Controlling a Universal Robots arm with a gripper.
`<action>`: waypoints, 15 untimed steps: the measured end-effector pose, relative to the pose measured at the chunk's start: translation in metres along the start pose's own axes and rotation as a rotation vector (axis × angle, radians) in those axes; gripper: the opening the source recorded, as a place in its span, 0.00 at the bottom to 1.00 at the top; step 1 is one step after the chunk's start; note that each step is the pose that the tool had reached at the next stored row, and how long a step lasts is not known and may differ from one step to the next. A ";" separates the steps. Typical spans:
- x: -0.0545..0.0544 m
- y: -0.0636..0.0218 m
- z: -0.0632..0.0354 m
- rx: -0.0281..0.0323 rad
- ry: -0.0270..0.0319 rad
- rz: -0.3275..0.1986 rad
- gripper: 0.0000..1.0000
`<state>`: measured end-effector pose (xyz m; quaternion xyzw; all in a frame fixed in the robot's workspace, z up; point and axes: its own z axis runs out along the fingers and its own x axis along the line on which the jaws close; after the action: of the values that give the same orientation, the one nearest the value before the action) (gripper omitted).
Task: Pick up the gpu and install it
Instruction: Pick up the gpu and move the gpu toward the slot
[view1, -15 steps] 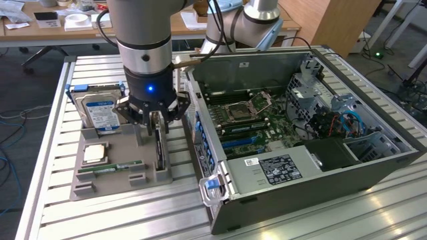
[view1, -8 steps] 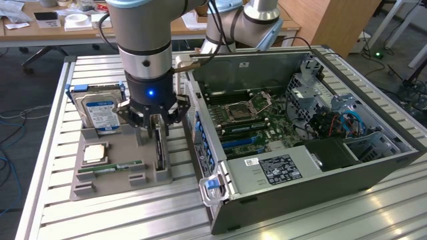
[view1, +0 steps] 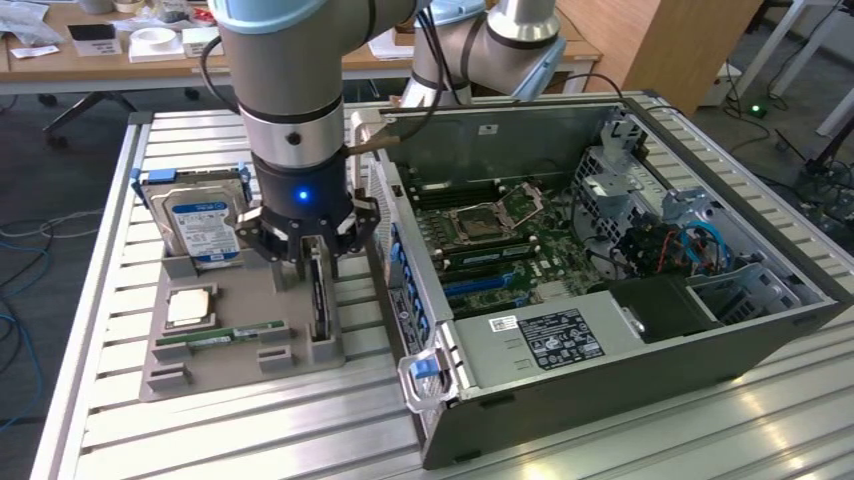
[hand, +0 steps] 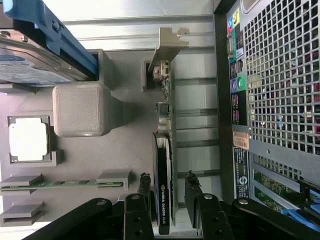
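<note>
The gpu (view1: 320, 300) stands on edge in a slot of the grey holder (view1: 240, 360), a slim dark strip with a metal bracket at its far end. In the wrist view the gpu (hand: 165, 165) runs lengthwise, its black shroud toward me and its bracket (hand: 167, 45) farther off. My gripper (view1: 316, 262) hangs straight over it. The gripper (hand: 167, 177) is open, and its two dark fingertips (hand: 145, 180) straddle the card with a small gap on each side.
The open computer case (view1: 601, 250) lies at the exterior view's right, motherboard (view1: 487, 250) exposed; its rear panel (hand: 280, 75) is close beside the card. On the holder (hand: 125, 145) sit a hard drive (view1: 200, 215), a processor (view1: 191, 305) and a green memory stick (view1: 220, 337).
</note>
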<state>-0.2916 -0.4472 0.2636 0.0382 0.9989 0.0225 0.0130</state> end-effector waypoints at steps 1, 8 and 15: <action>0.000 0.0000 0.0010 0.0000 0.0000 0.000 0.42; 0.000 -0.0003 0.0064 0.0000 0.0000 0.000 0.42; 0.000 -0.0004 0.0153 0.0000 0.0000 0.000 0.42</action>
<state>-0.2916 -0.4470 0.2482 0.0382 0.9989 0.0225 0.0130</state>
